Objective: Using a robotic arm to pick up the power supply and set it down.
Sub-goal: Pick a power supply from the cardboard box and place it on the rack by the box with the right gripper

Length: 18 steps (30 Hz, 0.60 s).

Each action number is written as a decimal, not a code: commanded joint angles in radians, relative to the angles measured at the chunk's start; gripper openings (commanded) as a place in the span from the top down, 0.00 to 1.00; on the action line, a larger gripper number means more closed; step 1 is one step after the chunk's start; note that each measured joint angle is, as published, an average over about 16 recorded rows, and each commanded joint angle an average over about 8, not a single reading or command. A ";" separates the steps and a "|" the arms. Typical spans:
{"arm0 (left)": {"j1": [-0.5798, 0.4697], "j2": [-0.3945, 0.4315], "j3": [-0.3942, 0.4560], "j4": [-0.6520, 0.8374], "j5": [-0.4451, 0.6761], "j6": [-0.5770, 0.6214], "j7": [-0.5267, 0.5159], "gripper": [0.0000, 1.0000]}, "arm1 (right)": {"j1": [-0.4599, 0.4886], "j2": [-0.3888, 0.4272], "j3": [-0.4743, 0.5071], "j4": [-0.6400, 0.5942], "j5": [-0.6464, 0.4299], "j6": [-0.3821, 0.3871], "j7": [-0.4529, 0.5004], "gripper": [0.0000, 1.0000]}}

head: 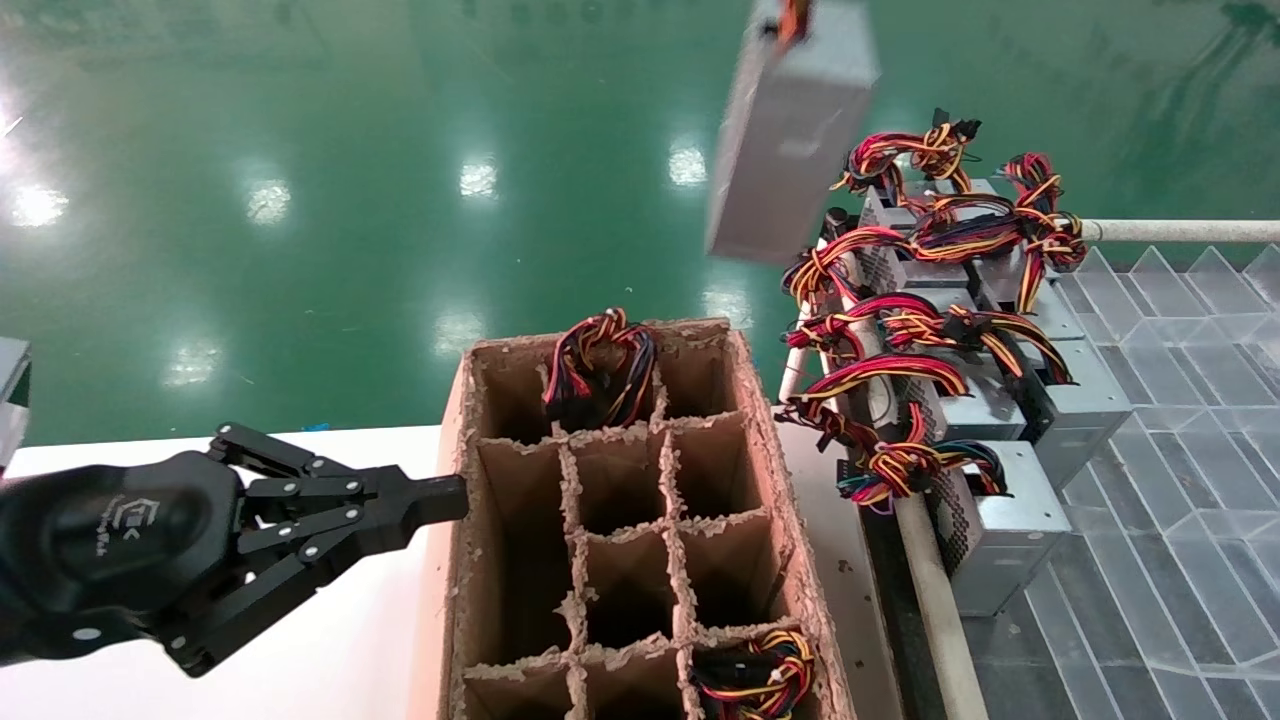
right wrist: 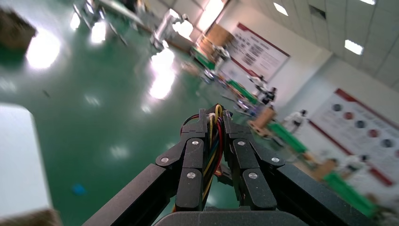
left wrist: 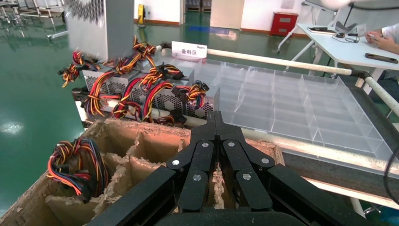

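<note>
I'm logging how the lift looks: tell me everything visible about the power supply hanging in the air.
The power supply is a silver-grey metal box, seen tilted and blurred, hanging high over the green floor beyond the cardboard box, clear of the other units. In the left wrist view one face shows a perforated vent. Its upper end is cut off by the head view's edge. The right tool is shut on its coloured wires, red, yellow and black strands between the fingers.

The left gripper [left wrist: 215, 123] has its fingers pressed together, the tips at the left rim of the cardboard box [left wrist: 141, 136]. Beyond the tips lie power supplies [left wrist: 155, 92] with coloured wires. One wire bundle [left wrist: 75, 165] sits in a box compartment, beside the gripper.
</note>
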State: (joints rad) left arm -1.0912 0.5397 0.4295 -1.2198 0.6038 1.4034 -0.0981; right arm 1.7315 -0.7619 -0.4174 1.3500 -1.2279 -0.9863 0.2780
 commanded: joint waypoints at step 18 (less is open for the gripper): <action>0.000 0.000 0.000 0.000 0.000 0.000 0.000 1.00 | 0.271 0.123 -0.122 -0.050 -0.278 -0.214 0.006 1.00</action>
State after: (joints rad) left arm -1.0912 0.5397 0.4295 -1.2198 0.6038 1.4034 -0.0981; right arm 1.9985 -0.6383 -0.5336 1.2960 -1.5052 -1.1843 0.2876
